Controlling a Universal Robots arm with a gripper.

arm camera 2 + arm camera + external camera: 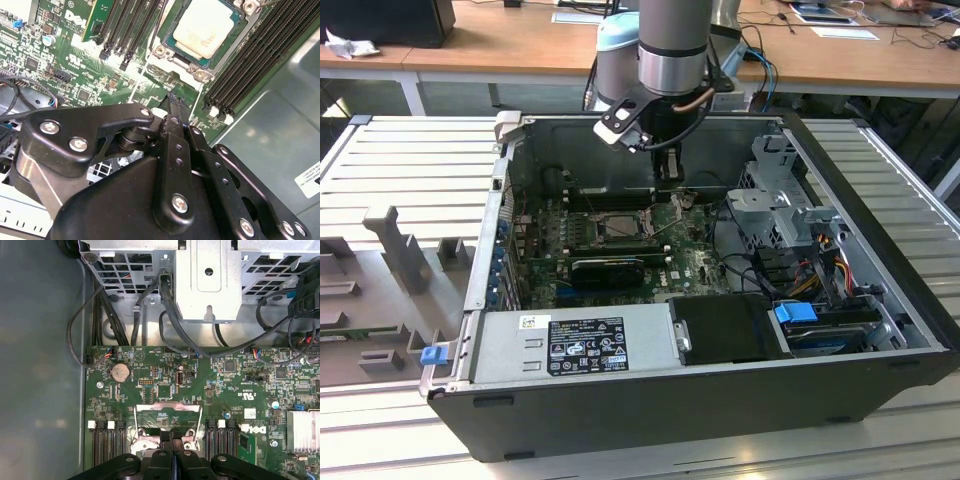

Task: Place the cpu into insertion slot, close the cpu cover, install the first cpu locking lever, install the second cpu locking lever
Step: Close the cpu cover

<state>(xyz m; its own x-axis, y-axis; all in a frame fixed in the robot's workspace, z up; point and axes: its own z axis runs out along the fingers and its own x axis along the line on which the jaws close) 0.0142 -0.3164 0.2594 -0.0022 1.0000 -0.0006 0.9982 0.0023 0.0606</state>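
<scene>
Item: open computer case (650, 400) on a ribbed counter (410, 160), motherboard (150, 385) exposed. The cpu (205, 30): pale metal top up, seated flat in the insertion slot (620, 226), near the centre of the exterior view. The cpu cover (167, 407): appears raised on its hinge, its window frame standing between slot and arm, not down on the chip. End effector (172, 102): fingers pressed together, gripping nothing, tips just beside the cover's free edge; contact cannot be confirmed. Step in hand, as judged: closing the cover. Handling notes: push on the frame bar, not through the window; follow the hinge arc with light, even force; keep the tips off the chip top and off the memory slots (260, 50) flanking the socket; the thin plate is likely to flex or spring back if pressed off-centre.
</scene>
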